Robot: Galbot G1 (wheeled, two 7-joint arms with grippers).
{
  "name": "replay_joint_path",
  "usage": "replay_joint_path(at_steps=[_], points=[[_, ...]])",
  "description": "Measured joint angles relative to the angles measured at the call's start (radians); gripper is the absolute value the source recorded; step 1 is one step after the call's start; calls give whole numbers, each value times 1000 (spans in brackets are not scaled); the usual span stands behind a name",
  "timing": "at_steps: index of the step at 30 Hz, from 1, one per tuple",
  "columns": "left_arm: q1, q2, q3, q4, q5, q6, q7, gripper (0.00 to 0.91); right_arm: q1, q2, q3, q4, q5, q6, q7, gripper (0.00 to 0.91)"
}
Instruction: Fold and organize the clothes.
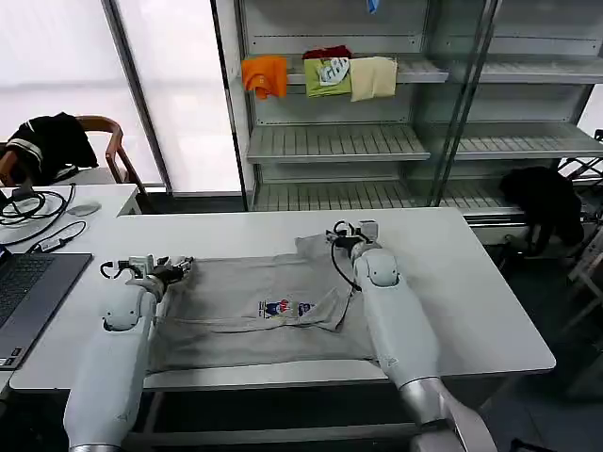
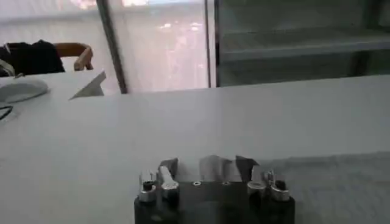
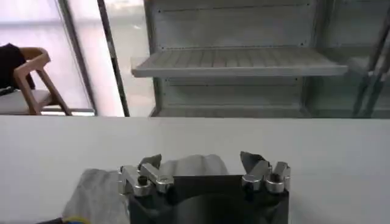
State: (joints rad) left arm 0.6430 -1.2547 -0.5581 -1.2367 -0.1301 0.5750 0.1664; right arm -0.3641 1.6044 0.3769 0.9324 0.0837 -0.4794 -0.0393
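Across the worktop (image 1: 471, 282) the shirt (image 1: 254, 311) is lying sideways, each far corner sitting between an apart pincer: left pincer (image 1: 174, 271), right pincer (image 1: 350, 235).

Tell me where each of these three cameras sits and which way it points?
Head view: on the robot's head, looking down at the table, grey shirt and both arms; shelves behind.
Left wrist view: on the left arm, looking across the table over the left gripper, at the shirt's edge.
Right wrist view: on the right arm, over the right gripper, facing the shelves.
Shared: shirt, table and each gripper appear in the head view too.
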Motion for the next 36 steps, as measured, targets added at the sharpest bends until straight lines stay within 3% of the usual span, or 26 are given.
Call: replay_joint_path(at_steps=[8, 20, 36], points=[[4, -5, 1, 8, 10, -2, 11, 10, -10, 4, -3, -16, -23, -8, -16, 0], [20, -10, -7, -7, -4, -3, 25, 10, -51, 1, -3, 19, -25, 36, -26, 0], [61, 2, -28, -77, -86, -17, 2, 0, -141, -28, -5, 192, 29, 72, -1, 0]])
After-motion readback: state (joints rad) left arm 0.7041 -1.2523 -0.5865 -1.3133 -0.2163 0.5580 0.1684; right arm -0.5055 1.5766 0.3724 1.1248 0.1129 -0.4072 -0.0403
